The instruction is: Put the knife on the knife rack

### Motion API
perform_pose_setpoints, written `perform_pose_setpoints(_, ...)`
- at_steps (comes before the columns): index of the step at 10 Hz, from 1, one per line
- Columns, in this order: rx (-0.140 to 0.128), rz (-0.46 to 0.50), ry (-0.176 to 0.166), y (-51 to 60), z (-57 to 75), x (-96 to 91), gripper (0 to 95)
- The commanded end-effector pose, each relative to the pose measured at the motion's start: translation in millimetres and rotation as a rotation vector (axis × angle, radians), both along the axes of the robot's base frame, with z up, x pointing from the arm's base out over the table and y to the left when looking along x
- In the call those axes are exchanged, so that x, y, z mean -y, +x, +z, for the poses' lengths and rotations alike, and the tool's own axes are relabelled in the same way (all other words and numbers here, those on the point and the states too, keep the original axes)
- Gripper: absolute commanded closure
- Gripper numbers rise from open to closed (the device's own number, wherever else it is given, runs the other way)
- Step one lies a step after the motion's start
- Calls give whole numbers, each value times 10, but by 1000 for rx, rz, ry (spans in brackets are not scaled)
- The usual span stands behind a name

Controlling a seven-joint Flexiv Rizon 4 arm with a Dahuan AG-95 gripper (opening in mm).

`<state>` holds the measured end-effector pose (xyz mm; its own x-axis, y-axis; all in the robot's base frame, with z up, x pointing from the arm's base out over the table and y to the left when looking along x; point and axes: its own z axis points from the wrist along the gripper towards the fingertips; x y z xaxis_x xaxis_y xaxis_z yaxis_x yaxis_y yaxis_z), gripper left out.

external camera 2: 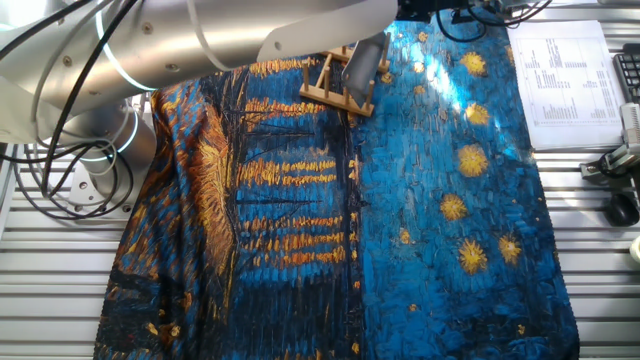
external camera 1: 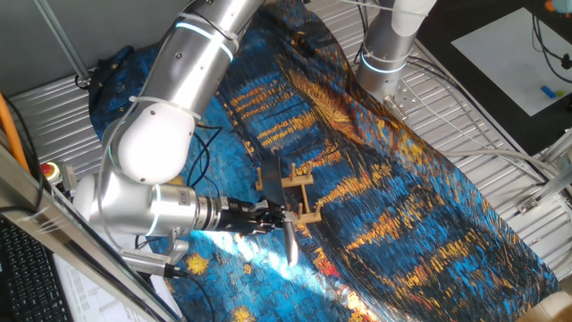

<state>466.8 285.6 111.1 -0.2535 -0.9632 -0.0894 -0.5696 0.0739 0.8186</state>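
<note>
The knife rack [external camera 1: 298,191] is a small light-tan wooden frame with upright pegs, standing on the blue and gold cloth [external camera 1: 402,179]. My gripper [external camera 1: 275,216] reaches in from the left and is shut on the knife [external camera 1: 291,241] by its handle end. The broad grey blade is over the rack. In the other fixed view the blade [external camera 2: 365,63] stands tilted at the right end of the rack [external camera 2: 330,85], close to or touching it. The gripper itself is hidden there behind the arm.
The silver arm [external camera 1: 179,80] spans the left side and, in the other fixed view, the top [external camera 2: 220,35]. A second robot base [external camera 1: 386,54] stands at the back. Papers [external camera 2: 570,70] and a mouse [external camera 2: 625,208] lie beside the cloth.
</note>
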Motion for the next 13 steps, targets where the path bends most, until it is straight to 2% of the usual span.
perform_pose_setpoints(1,1,-8,4,-21,-2,7,950)
perform_pose_setpoints(6,-6,-17,6,-21,-9,14,950)
perform_pose_setpoints(9,-9,-24,13,-27,-42,84,950)
perform_pose_setpoints(11,-28,-51,23,-25,-52,90,950)
perform_pose_setpoints(13,-43,-40,18,8,-44,87,950)
